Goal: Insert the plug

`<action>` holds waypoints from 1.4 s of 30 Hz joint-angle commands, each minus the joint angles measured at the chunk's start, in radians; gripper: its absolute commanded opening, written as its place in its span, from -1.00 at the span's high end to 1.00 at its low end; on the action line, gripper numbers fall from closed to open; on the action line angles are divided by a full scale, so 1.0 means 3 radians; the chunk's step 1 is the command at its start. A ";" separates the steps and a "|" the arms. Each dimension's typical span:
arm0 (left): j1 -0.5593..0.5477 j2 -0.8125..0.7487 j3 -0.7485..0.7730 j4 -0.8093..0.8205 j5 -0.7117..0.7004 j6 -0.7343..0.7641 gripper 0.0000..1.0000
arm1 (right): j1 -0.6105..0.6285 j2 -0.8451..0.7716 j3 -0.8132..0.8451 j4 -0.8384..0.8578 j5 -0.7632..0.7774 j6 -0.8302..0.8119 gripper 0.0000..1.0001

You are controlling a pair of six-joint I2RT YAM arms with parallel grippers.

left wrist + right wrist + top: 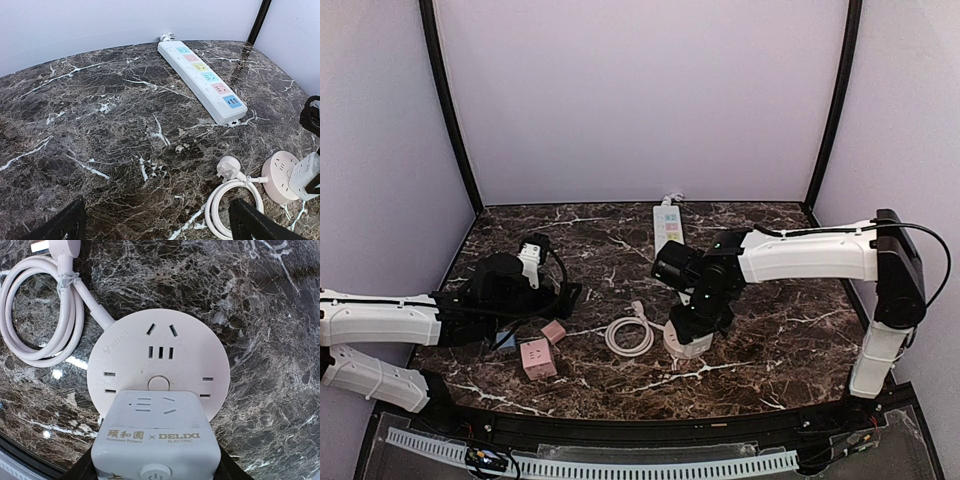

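- Currently the right pincer [156,466] is clamped partway shut on the cube plug [156,430], w/ dark fingers at both its sides.
- Cube plug: white, rounded corners, slot openings on its face, gold "DELIXI ELECTRIC" print, round pwr button at the near edge.
- It sits over the near rim of the round socket [159,355], a white disc w/ slots round a centre button; can't tell if touching.
- Coiled white cable [37,310] lies beside the disc on the marble surface [260,315].
- Left pincer [157,226] wide, empty, well apart.
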 commanded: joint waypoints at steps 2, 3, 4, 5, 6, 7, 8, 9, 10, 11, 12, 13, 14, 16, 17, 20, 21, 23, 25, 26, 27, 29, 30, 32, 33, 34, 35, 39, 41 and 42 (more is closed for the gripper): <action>0.0014 -0.0034 -0.0066 0.0047 0.0025 0.0018 -0.99 | -0.0023 0.0401 -0.0276 0.0152 -0.0054 -0.0107 1.00; 0.0017 -0.0037 -0.0069 0.0047 0.0026 0.0018 -0.99 | -0.0027 0.0393 -0.0286 0.0155 -0.0065 -0.0113 1.00; 0.0015 -0.0035 -0.0066 0.0047 0.0030 0.0018 -0.99 | -0.0031 0.0384 -0.0293 0.0149 -0.0074 -0.0118 1.00; 0.0014 -0.0041 -0.0069 0.0047 0.0034 0.0018 -0.99 | -0.0030 0.0369 -0.0297 0.0145 -0.0072 -0.0126 1.00; 0.0014 -0.0042 -0.0069 0.0047 0.0036 0.0018 -0.99 | -0.0029 0.0358 -0.0300 0.0134 -0.0060 -0.0132 1.00; 0.0014 -0.0037 -0.0069 0.0050 0.0037 0.0022 -0.99 | -0.0030 0.0342 -0.0298 0.0125 -0.0036 -0.0142 1.00; 0.0015 -0.0035 -0.0068 0.0054 0.0036 0.0026 -0.99 | -0.0031 0.0331 -0.0295 0.0117 -0.0017 -0.0155 1.00; 0.0015 -0.0035 -0.0069 0.0056 0.0037 0.0030 -0.99 | -0.0029 0.0320 -0.0295 0.0117 -0.0009 -0.0162 1.00; 0.0014 -0.0034 -0.0068 0.0057 0.0035 0.0034 -0.99 | -0.0028 0.0311 -0.0291 0.0109 0.0001 -0.0170 1.00; 0.0014 -0.0027 -0.0066 0.0057 0.0034 0.0036 -0.99 | -0.0031 0.0308 -0.0283 0.0106 -0.0003 -0.0174 1.00; 0.0015 -0.0027 -0.0067 0.0061 0.0032 0.0038 -0.99 | -0.0033 0.0308 -0.0276 0.0102 -0.0008 -0.0180 1.00; 0.0015 -0.0023 -0.0068 0.0066 0.0035 0.0035 -0.99 | -0.0029 0.0301 -0.0270 0.0101 -0.0015 -0.0186 1.00; 0.0014 -0.0020 -0.0071 0.0069 0.0037 0.0040 -0.99 | -0.0031 0.0292 -0.0264 0.0106 -0.0016 -0.0191 1.00; 0.0014 -0.0011 -0.0074 0.0080 0.0038 0.0043 -0.99 | -0.0028 0.0267 -0.0251 0.0105 -0.0010 -0.0195 1.00; 0.0014 -0.0002 -0.0069 0.0089 0.0043 0.0043 -0.99 | -0.0032 0.0243 -0.0245 0.0112 -0.0003 -0.0194 0.98; 0.0013 0.0021 -0.0067 0.0106 0.0070 0.0043 -0.99 | -0.0028 0.0156 -0.0232 0.0123 0.0007 -0.0189 0.84; 0.0014 0.0024 -0.0065 0.0110 0.0079 0.0043 -0.99 | -0.0030 0.0123 -0.0222 0.0124 0.0014 -0.0183 0.80; 0.0014 0.0028 -0.0067 0.0116 0.0089 0.0039 -0.99 | -0.0028 0.0053 -0.0205 0.0134 0.0033 -0.0181 0.70; 0.0015 0.0030 -0.0069 0.0123 0.0097 0.0038 -0.99 | -0.0029 -0.0014 -0.0194 0.0143 0.0055 -0.0176 0.42; 0.0015 0.0029 -0.0067 0.0127 0.0098 0.0038 -0.99 | -0.0029 -0.0042 -0.0188 0.0142 0.0068 -0.0173 0.30; 0.0014 0.0031 -0.0068 0.0131 0.0099 0.0038 -0.99 | -0.0028 -0.0068 -0.0185 0.0144 0.0083 -0.0173 0.18; 0.0015 0.0039 -0.0067 0.0136 0.0106 0.0043 -0.99 | -0.0029 -0.0121 -0.0171 0.0135 0.0109 -0.0174 -0.04; 0.0015 0.0050 -0.0066 0.0137 0.0105 0.0043 -0.99 | -0.0028 -0.0148 -0.0165 0.0128 0.0117 -0.0179 -0.16; 0.0014 0.0070 -0.0059 0.0143 0.0111 0.0043 -0.99 | -0.0030 -0.0206 -0.0142 0.0116 0.0137 -0.0180 -0.47; 0.0015 0.0075 -0.0057 0.0143 0.0118 0.0043 -0.99 | -0.0026 -0.0238 -0.0142 0.0111 0.0150 -0.0177 -0.62; 0.0017 0.0087 -0.0055 0.0144 0.0119 0.0043 -0.99 | -0.0024 -0.0276 -0.0142 0.0118 0.0159 -0.0176 -0.80; 0.0015 0.0098 -0.0052 0.0147 0.0122 0.0043 -0.99 | -0.0023 -0.0313 -0.0142 0.0120 0.0165 -0.0181 -0.92; 0.0014 0.0109 -0.0045 0.0152 0.0141 0.0043 -0.99 | -0.0021 -0.0454 -0.0152 0.0130 0.0186 -0.0184 -0.97; 0.0014 0.0108 -0.0049 0.0159 0.0145 0.0043 -0.99 | -0.0020 -0.0516 -0.0152 0.0122 0.0193 -0.0181 -0.97; 0.0015 0.0112 -0.0053 0.0162 0.0144 0.0043 -0.99 | -0.0021 -0.0548 -0.0154 0.0120 0.0197 -0.0178 -0.97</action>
